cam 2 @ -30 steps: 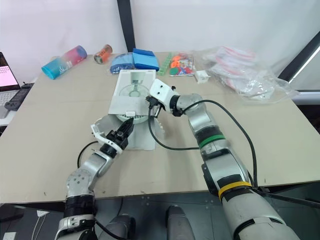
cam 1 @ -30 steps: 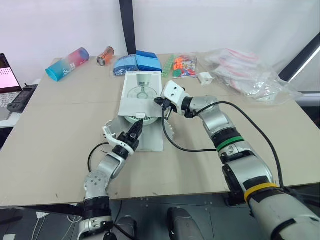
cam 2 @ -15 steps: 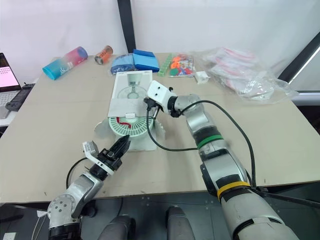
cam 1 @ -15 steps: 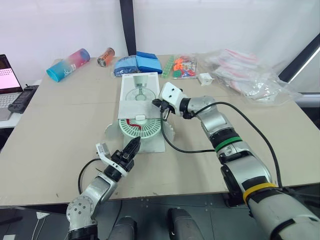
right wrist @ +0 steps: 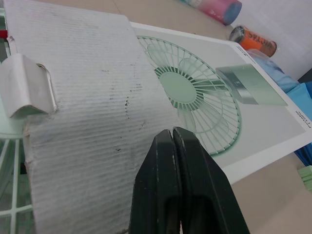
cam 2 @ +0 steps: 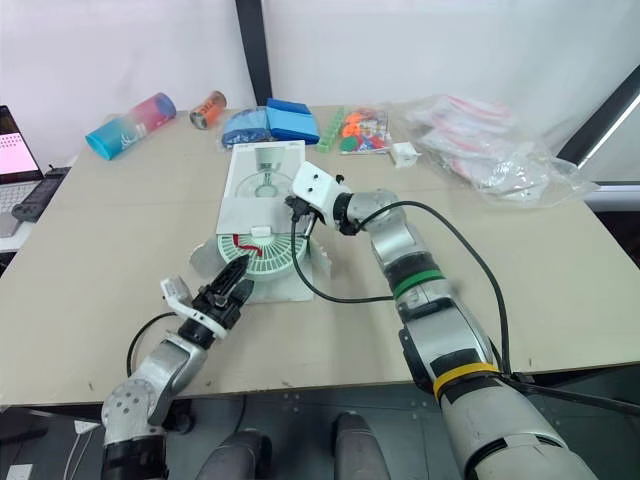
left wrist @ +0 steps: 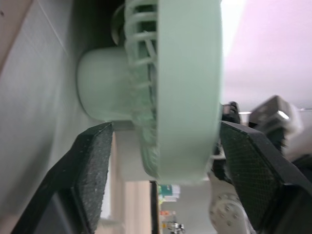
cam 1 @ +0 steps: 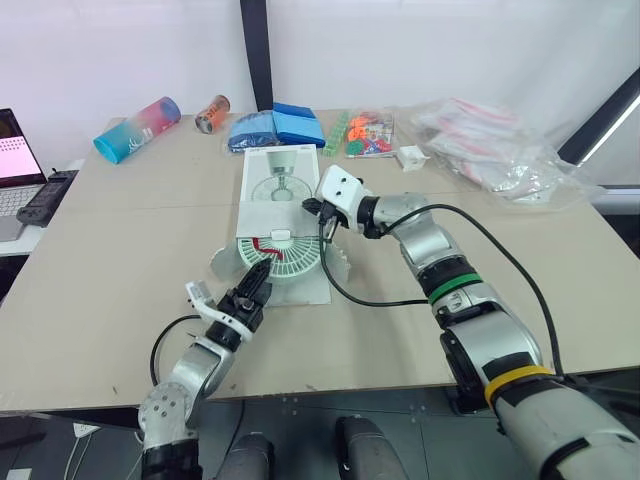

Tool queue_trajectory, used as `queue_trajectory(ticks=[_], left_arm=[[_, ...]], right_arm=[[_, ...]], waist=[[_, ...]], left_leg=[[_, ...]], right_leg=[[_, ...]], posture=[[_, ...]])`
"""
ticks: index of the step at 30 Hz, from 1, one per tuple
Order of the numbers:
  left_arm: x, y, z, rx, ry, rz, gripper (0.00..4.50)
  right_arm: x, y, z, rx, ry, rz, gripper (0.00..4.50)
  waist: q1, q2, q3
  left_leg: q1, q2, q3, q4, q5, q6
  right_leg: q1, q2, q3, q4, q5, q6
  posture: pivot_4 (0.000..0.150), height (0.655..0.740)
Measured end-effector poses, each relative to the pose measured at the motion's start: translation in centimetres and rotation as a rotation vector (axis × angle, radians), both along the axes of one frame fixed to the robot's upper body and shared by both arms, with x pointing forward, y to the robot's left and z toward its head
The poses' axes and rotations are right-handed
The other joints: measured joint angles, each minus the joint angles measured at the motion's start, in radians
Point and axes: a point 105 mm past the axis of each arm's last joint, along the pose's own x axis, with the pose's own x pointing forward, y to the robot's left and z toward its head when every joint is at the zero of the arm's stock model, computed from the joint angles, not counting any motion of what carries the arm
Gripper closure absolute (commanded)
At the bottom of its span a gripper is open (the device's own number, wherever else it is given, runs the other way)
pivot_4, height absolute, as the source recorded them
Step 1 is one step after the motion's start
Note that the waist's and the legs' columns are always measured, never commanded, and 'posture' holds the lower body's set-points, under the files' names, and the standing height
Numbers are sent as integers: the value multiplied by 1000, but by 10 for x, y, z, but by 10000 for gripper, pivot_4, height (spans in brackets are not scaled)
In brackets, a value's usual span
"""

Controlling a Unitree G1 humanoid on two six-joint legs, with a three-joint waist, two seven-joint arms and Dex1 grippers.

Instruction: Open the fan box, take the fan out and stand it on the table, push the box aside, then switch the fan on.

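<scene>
Left wrist view: fan [left wrist: 187, 73] inside claw [left wrist: 163, 134]

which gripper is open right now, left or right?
The left gripper: its fingers are spread either side of the green fan. The right gripper is shut, above the box's corrugated flap.

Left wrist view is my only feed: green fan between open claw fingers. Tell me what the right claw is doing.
Observer: The right claw is shut, poised over the fan box's opened cardboard flap.
Operator: Report how the fan lies.
Observer: The fan lies flat, grille up, inside the open fan box.
Operator: Name what's beyond the box.
Observer: Blue packets lie just behind it on the table.
</scene>
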Motion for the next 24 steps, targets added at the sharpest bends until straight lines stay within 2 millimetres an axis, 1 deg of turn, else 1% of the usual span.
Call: queue_trajectory(ticks=[1, 2, 3, 6, 10, 15, 19, 21, 22, 24], left_arm=[[0, 0, 0, 0, -3, 0, 20684], [0, 0, 1, -2, -9, -1, 24267], [-1, 0, 1, -3, -9, -2, 26524], [-4, 0, -1, -8, -4, -7, 26524], [-15, 0, -2, -11, 1, -16, 26524], [-20, 2, -5, -13, 18, -18, 26524], [-30, 3, -7, -7, 31, -25, 26524], [-42, 2, -8, -7, 44, -46, 26524], [-43, 2, -8, -7, 45, -47, 26524], [-54, 5, -9, -3, 62, -69, 26524]], right_arm=[[0, 0, 0, -1, -1, 0, 45000], [0, 0, 0, -4, -3, 1, 45000], [0, 0, 0, -4, -4, 1, 45000], [0, 1, 0, -5, -5, 4, 45000], [0, 1, 0, -5, -5, 5, 45000], [-1, 2, 0, -6, -6, 6, 45000], [-1, 2, 0, -6, -6, 7, 45000], [-1, 2, -1, -6, -5, 7, 45000], [-1, 2, -1, -6, -5, 7, 45000], [-1, 3, -1, -6, -3, 9, 45000]], waist=[[0, 0, 0], [0, 0, 0], [0, 0, 0], [-1, 0, 0], [-1, 0, 0], [-2, 0, 0], [-2, 0, 0], [0, 0, 0], [0, 0, 0], [-2, 0, 0]], left_leg=[[0, 0, 0, 0, 0, 0], [0, 0, 0, 0, 0, 0], [0, 0, 0, 0, 0, 0], [0, 0, 0, 0, 0, 0], [0, 0, 0, 0, 0, 1], [0, 0, 0, 0, -1, 1], [1, 1, 0, 0, -1, 1], [0, 0, 0, 0, -1, 0], [0, 0, 0, 0, -1, 0], [1, 1, 0, 0, -2, 1]], right_leg=[[0, 0, 0, 0, 0, 0], [0, 0, 0, 0, 0, 0], [0, 0, 0, 0, 0, 0], [0, 0, 0, 0, 0, 0], [0, 0, 0, 0, 0, 0], [0, 0, 0, 0, 0, 0], [0, 0, 0, 0, -1, 0], [0, 0, 0, 0, 0, 0], [0, 0, 0, 0, -1, 0], [0, 1, 0, 0, -1, -1]], posture=[[1500, 7400], [1500, 7400], [1500, 7400], [1500, 7400], [1500, 7400], [1500, 7400], [1500, 7400], [1500, 7400], [1500, 7400], [1500, 7400]])
